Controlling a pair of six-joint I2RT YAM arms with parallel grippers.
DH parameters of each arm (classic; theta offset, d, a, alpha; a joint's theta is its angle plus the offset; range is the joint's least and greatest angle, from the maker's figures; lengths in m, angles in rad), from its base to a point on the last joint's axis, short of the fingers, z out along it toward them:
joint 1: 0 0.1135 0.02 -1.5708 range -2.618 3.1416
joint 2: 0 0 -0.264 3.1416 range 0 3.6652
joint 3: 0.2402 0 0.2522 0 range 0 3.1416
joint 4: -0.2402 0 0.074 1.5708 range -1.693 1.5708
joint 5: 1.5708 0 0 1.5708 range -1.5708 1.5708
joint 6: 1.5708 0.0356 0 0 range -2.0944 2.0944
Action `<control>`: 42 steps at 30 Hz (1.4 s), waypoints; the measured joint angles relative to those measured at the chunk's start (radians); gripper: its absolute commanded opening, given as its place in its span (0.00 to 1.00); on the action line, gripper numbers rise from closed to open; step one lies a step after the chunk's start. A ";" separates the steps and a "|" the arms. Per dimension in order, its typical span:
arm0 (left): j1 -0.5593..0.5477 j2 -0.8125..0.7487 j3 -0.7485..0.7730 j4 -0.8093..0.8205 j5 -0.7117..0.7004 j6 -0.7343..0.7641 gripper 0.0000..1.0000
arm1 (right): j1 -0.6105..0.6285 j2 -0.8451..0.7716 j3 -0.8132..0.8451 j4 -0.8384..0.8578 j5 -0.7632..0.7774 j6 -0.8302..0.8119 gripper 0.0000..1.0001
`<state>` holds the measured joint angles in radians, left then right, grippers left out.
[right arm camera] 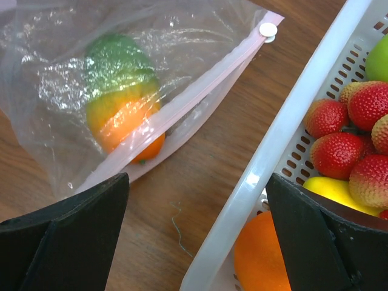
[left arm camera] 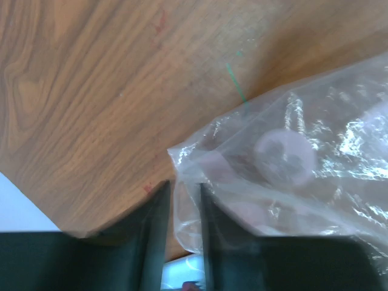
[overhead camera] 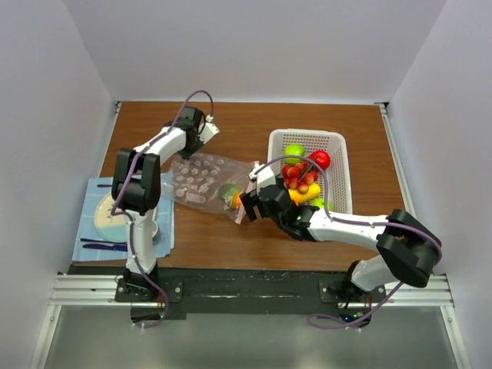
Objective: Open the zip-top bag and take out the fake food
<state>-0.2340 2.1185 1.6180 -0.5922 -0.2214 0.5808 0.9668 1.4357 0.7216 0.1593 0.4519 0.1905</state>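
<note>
Clear zip-top bag [left arm camera: 291, 176] — corner below the parting left fingers [left arm camera: 151, 239].

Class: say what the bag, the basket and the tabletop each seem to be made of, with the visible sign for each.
The zip-top bag: thin clear plastic film, glossy; it crinkles and shows glare. The basket: white rigid plastic, likely moulded; smooth rim, regular perforations. The table: brown wood grain, matt; solid wood or laminate cannot be told.
</note>
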 measured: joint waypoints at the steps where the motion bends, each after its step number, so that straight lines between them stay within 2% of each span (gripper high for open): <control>1: 0.000 0.017 0.016 0.003 -0.012 0.005 0.45 | 0.000 0.001 0.000 0.000 0.001 -0.002 0.97; 4: 0.000 0.051 0.077 -0.003 -0.025 0.004 0.58 | 0.000 0.014 0.013 -0.011 0.010 -0.002 0.96; 7: 0.000 0.056 0.161 -0.037 -0.016 -0.022 1.00 | 0.002 0.029 0.026 -0.029 0.050 0.001 0.96; 12: 0.000 0.031 0.275 -0.101 0.058 -0.072 1.00 | 0.001 0.038 0.035 -0.072 0.161 0.005 0.96; 16: -0.002 -0.068 0.311 -0.201 0.220 -0.127 1.00 | -0.011 0.039 0.048 -0.108 0.248 0.019 0.94; 18: -0.008 -0.153 0.274 -0.229 0.298 -0.143 1.00 | -0.019 0.031 0.049 -0.119 0.276 0.022 0.92; 21: -0.033 -0.306 0.124 -0.244 0.402 -0.153 1.00 | -0.014 -0.009 0.050 -0.135 0.288 0.015 0.88; 24: -0.078 -0.388 -0.041 -0.247 0.466 -0.153 1.00 | 0.010 -0.072 0.060 -0.126 0.222 0.011 0.82; 28: -0.119 -0.337 -0.176 -0.243 0.494 -0.153 1.00 | 0.043 -0.107 0.086 -0.044 0.048 0.020 0.74; 32: -0.123 -0.251 -0.225 -0.230 0.484 -0.153 1.00 | 0.049 -0.051 0.090 0.035 -0.084 0.034 0.72; 38: -0.129 -0.211 -0.225 -0.172 0.431 -0.151 1.00 | 0.049 0.097 0.084 0.051 -0.134 0.040 0.72; 42: -0.132 -0.192 -0.225 -0.126 0.375 -0.144 1.00 | 0.045 0.116 0.075 0.061 -0.137 0.032 0.74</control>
<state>-0.3660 1.9266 1.3926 -0.7181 0.1535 0.4366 1.0115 1.5513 0.7963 0.2203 0.3149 0.2222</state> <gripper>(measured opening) 0.996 0.726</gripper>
